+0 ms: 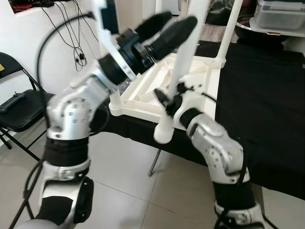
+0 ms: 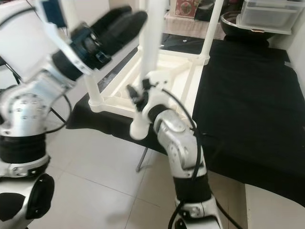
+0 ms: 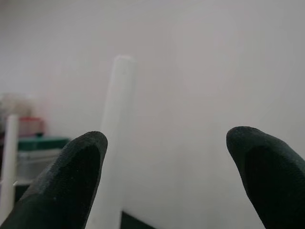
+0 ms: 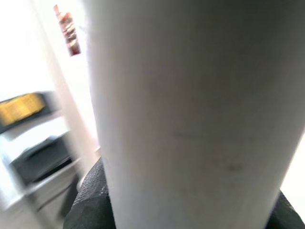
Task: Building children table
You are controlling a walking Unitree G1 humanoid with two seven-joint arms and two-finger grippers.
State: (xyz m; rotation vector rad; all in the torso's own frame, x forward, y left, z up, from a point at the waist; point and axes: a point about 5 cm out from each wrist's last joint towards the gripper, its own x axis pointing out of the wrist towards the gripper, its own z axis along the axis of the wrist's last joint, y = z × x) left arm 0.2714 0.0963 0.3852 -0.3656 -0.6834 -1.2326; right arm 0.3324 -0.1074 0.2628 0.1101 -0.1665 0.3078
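Our right gripper [image 1: 167, 102] at centre frame, clamped on white leg [image 1: 177, 76]. Our left gripper [image 1: 169, 26], upper centre, fingers spread, beside leg top.

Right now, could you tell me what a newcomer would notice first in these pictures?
The right pincer grips a loose white table leg, held upright at the near edge of the black-covered table. Behind it lies the white children's table frame, upside down with legs pointing up. The left pincer is raised high and open beside the leg's top.
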